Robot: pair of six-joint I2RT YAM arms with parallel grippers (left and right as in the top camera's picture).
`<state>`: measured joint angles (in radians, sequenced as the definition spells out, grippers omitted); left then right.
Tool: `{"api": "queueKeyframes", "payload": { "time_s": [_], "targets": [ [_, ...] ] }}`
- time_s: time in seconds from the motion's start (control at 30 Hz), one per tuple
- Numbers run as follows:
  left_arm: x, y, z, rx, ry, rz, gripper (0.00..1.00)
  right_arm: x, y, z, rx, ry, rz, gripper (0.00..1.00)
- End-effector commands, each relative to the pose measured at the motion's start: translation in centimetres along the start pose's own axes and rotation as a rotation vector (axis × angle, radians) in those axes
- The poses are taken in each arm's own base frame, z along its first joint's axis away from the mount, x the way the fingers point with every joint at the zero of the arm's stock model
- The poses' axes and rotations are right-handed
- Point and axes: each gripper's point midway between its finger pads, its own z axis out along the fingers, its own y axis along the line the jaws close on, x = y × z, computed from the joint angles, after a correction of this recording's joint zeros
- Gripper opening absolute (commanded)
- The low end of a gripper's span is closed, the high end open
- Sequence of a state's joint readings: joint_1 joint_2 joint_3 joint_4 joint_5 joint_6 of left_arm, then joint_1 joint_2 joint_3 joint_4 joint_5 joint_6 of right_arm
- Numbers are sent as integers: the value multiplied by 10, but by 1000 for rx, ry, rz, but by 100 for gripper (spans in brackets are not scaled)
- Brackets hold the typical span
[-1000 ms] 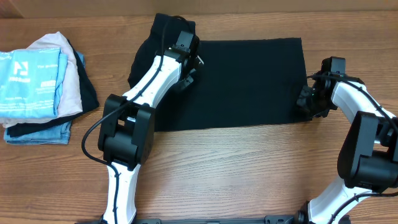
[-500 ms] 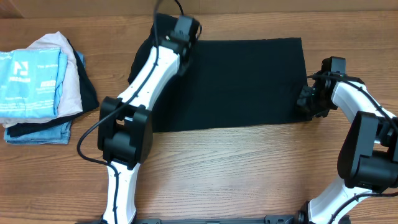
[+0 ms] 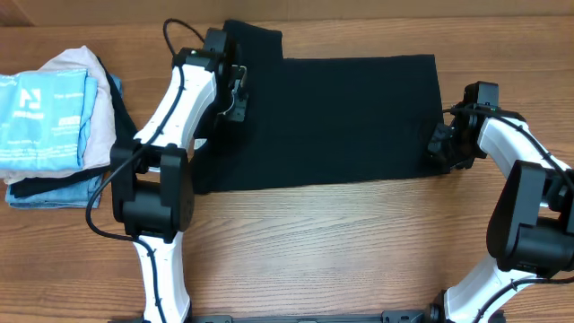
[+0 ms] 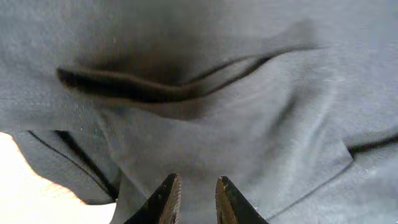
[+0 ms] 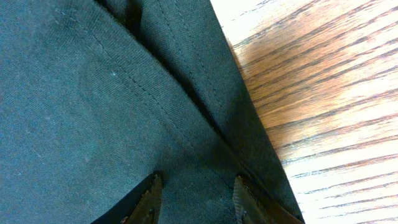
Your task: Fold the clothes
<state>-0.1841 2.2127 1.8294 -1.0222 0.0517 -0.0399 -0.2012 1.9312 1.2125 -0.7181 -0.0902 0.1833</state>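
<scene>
Wood-grain surface (image 3: 359, 242) under soft matte black T-shirt (image 3: 350, 117), spread as a flat rectangle with a bunched sleeve at its left end. Left claw (image 4: 196, 200) narrowly parted over creased folds there. Right claw (image 5: 199, 199) spread above the stitched hem at the shirt's right edge.

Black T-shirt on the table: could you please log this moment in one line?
T-shirt spread flat | left tool over its sleeve end, grip unclear | right tool open at opposite edge
</scene>
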Motion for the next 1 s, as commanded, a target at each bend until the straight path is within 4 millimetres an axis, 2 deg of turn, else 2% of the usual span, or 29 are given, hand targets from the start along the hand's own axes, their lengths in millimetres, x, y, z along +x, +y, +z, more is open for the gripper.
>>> {"api": "queueKeyframes", "payload": {
  "time_s": [0.0, 0.07, 0.17, 0.23, 0.37, 0.47, 0.6, 0.63, 0.67, 0.73, 0.8, 0.9, 0.97],
  "targets": [
    [4, 1, 16, 24, 3, -76, 23, 10, -17, 16, 51, 43, 22, 42],
    [7, 5, 26, 6, -5, -82, 22, 10, -17, 16, 51, 44, 22, 42],
    [14, 27, 35, -110, -5, -142, 22, 10, -17, 16, 52, 44, 22, 42],
    [23, 34, 44, -129, 9, -155, 22, 10, -17, 16, 52, 44, 21, 42],
    [34, 67, 44, -252, 30, -221, 19, 10, -18, 16, 52, 44, 21, 42],
    [35, 76, 43, -250, 34, -242, 15, 11, -18, 16, 53, 47, 22, 42],
    [17, 68, 28, -224, -12, -240, 13, 10, -18, 16, 53, 46, 22, 43],
    [6, 60, 18, -180, -36, -240, 16, 9, -17, 15, 51, 43, 22, 43],
    [-12, 47, -2, -105, -73, -240, 19, 4, -16, 12, 50, 38, 21, 48],
    [-34, 29, -35, -4, -125, -234, 19, -9, -6, -3, 19, 17, 18, 57],
    [-60, 10, -91, 97, -203, -217, 23, -37, 18, -40, -71, -46, 7, 66],
    [-75, -1, -147, 142, -287, -199, 27, -69, 38, -91, -128, -129, -28, 70],
    [-83, -5, -194, 160, -375, -185, 32, -90, 51, -141, -154, -192, -90, 74]
  ]
}}
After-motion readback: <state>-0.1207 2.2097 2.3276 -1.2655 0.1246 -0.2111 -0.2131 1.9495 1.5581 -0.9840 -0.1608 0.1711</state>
